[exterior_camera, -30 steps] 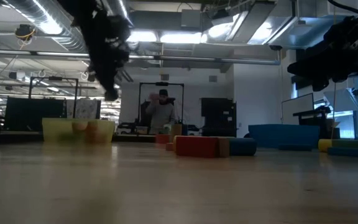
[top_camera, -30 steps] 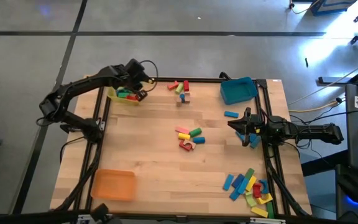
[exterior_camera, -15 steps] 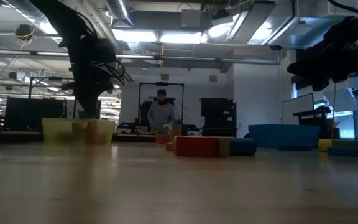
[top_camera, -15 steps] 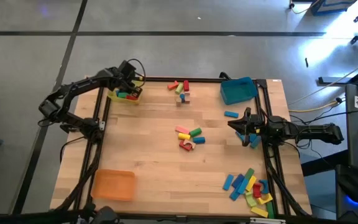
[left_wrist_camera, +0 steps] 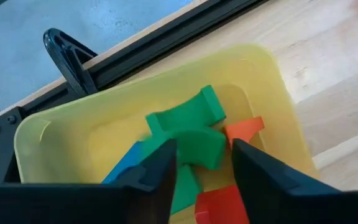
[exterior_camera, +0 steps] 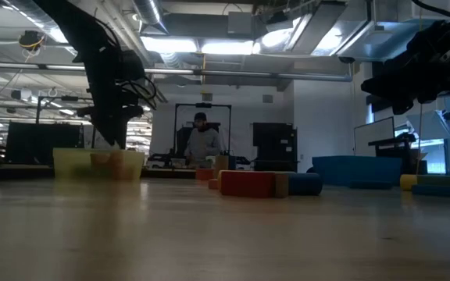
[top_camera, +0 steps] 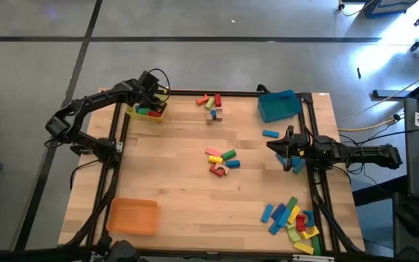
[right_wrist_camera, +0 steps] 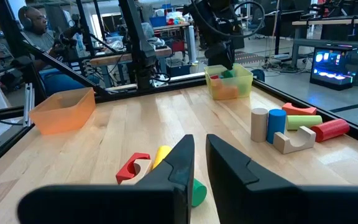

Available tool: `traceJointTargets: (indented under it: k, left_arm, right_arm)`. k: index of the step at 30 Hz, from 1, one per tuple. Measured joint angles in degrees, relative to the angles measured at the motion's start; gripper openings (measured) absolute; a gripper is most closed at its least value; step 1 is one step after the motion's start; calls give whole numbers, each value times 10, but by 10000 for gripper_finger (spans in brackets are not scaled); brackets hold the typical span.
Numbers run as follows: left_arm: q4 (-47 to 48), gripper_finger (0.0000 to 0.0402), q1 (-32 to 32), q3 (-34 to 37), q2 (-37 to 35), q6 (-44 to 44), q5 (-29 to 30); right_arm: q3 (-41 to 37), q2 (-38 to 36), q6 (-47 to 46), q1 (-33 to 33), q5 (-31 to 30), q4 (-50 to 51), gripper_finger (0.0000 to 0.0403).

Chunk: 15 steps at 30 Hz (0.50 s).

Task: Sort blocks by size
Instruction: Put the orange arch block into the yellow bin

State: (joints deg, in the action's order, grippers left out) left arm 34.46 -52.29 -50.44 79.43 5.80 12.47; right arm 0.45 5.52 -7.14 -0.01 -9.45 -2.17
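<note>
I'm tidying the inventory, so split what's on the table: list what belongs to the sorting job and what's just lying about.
Part of the job:
- blocks mid-table
- blocks at the far edge
- blocks in the near right corner
- green arch block in the yellow tray
- orange tray
- blue tray

Lying about:
- nothing

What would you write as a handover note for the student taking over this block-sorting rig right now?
Left pincer: over the yellow tray at the table's far left corner, jaws parted around a green arch block lying among blue and red pieces.
Right pincer: waits at the right edge, shut, holding nothing.
Done: several blocks lie in the yellow tray.
Left: centre cluster, far-edge cluster, big pile at the near right corner, a loose blue block. Orange tray and blue tray show no blocks.
</note>
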Motion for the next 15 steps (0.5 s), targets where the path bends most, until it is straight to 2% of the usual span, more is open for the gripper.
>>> traceJointTargets:
  k: [5,9,15]
  left_arm:
    - [-7,178,12,-32,0,-4,-7]
    - [-32,182,48,-59,0,-35,-29]
    - [-111,182,116,-64,7,-80,-45]
  right_arm:
    - [0,0,0,0,0,0,46]
    - [0,0,0,0,0,0,46]
    - [0,0,1,0,-1,0,46]
